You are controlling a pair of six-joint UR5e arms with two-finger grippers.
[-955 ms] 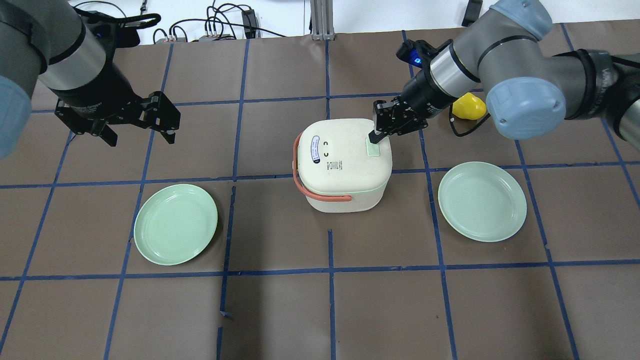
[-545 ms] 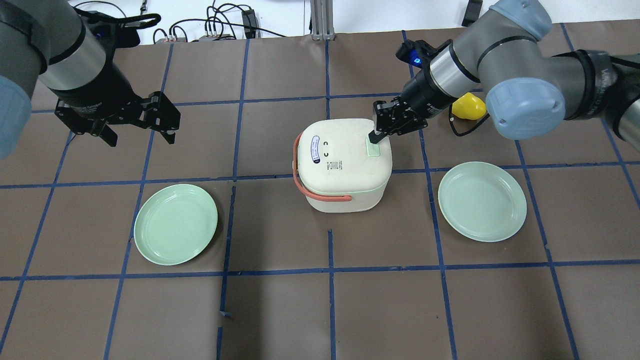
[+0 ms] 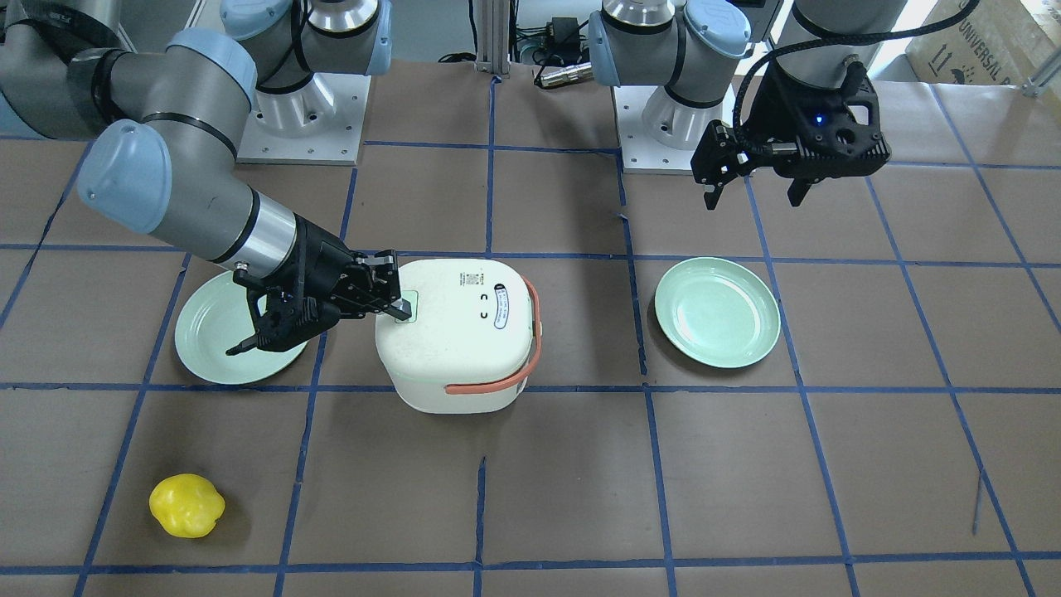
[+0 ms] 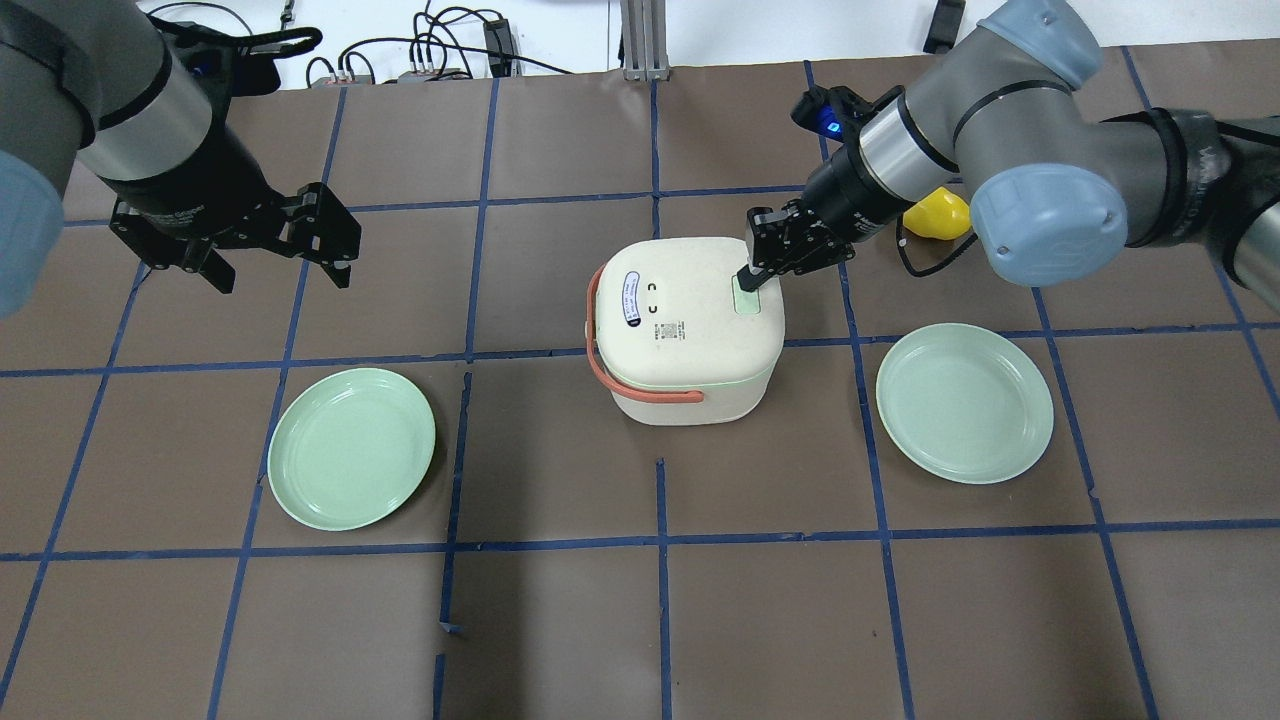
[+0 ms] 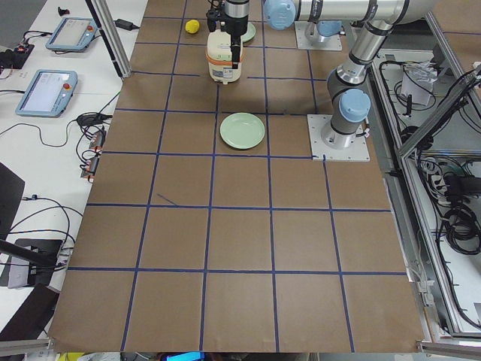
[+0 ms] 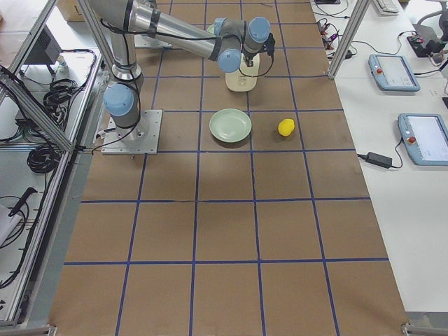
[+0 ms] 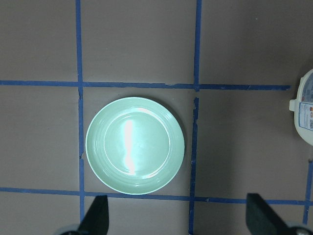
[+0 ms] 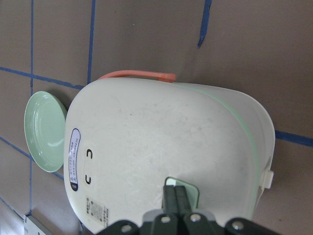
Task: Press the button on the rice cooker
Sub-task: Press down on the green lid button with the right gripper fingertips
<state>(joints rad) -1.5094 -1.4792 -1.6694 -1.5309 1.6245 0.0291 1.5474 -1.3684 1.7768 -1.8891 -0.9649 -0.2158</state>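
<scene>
The white rice cooker [image 4: 685, 320] with an orange handle stands mid-table; it also shows in the front view [image 3: 456, 340] and the right wrist view [image 8: 161, 147]. Its pale green button [image 4: 748, 298] sits on the lid's right side. My right gripper [image 4: 746, 277] is shut, and its joined fingertips rest on the button [image 8: 194, 190], seen too from the front [image 3: 401, 313]. My left gripper [image 4: 282, 278] is open and empty, hovering over the table far left of the cooker; the left wrist view [image 7: 178, 220] shows its fingers wide apart.
A green plate [image 4: 352, 448] lies left of the cooker, below my left gripper [image 7: 135, 145]. A second green plate [image 4: 965, 402] lies to the right. A yellow fruit-like object [image 4: 940, 212] sits behind my right arm. Blue tape lines grid the brown table.
Almost nothing. My right arm's wrist and elbow shifted slightly; the shut fingertips stay on the button. The left arm has not moved.
</scene>
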